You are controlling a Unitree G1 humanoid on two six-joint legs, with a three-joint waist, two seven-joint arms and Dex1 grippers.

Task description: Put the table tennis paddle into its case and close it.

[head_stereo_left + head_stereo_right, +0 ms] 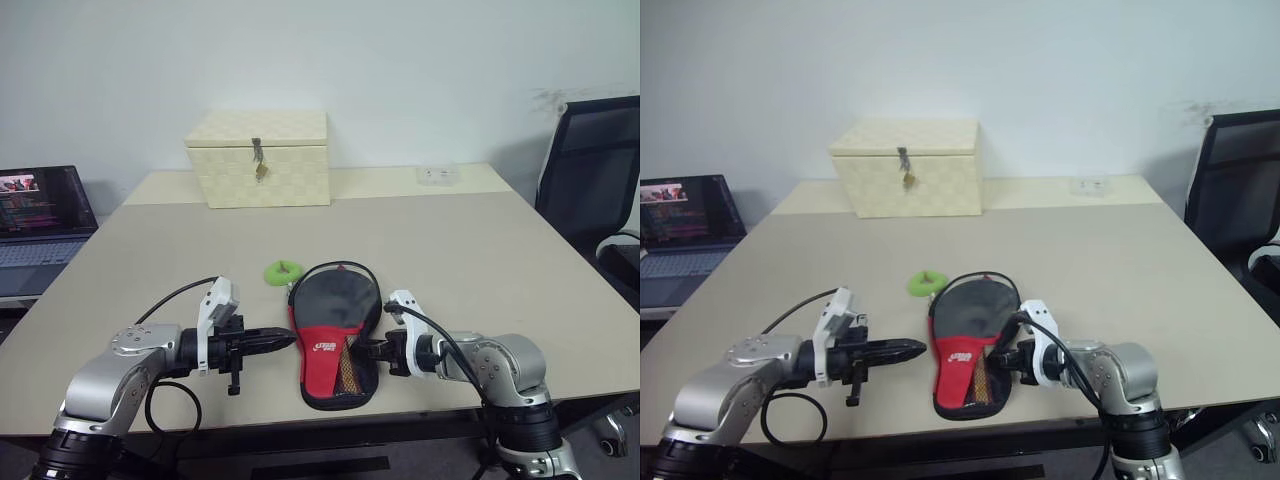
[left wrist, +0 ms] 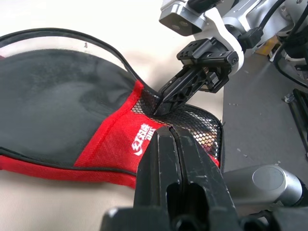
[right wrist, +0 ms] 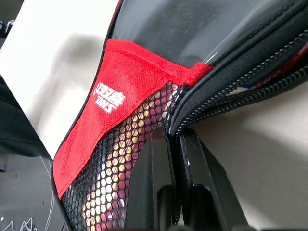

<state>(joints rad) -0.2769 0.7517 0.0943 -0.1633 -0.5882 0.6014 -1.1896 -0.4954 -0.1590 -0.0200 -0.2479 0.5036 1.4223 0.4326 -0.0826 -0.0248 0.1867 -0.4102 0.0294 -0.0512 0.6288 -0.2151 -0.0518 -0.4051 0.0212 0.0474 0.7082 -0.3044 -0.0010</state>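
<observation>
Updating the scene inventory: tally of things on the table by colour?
Red and black: 1, the case
Cream: 1, the woven latched box
Green: 1, a small ring-shaped item
Clear: 1, a small container at the far edge
Total: 4

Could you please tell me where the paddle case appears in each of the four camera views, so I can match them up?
Left eye view: the case lies near the table's front edge, between both hands.
Right eye view: the same spot, lower centre.
Left wrist view: it spreads across the picture's left and centre.
Right wrist view: close up, red and mesh part.
Shared landmark: the white logo on the red panel.
</observation>
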